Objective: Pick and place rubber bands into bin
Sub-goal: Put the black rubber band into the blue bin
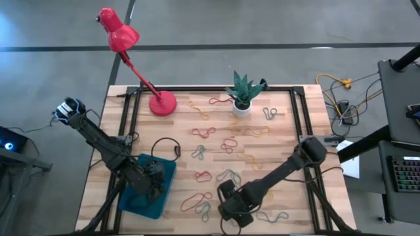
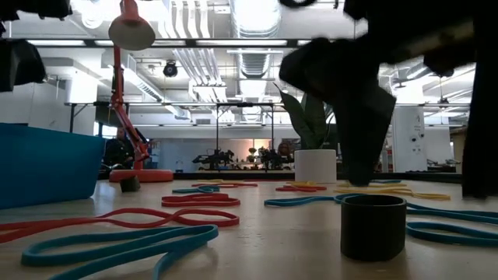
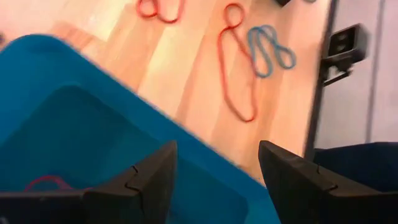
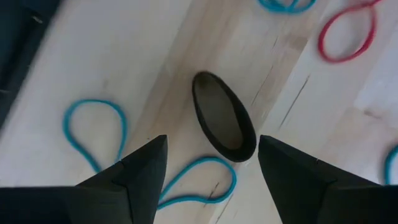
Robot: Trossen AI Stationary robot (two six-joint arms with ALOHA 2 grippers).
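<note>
Left gripper hangs over the bin, fingers spread, nothing between them; one red loop already lies in the bin. Your rubber bands are strewn flat across the table from the red lamp to the front edge. Expect them light, floppy and grippy: pinch a single strand where it crosses itself. The long red band runs lengthwise away from the bin. Right gripper is partly open and empty above a black ring with teal bands just beside it.
</note>
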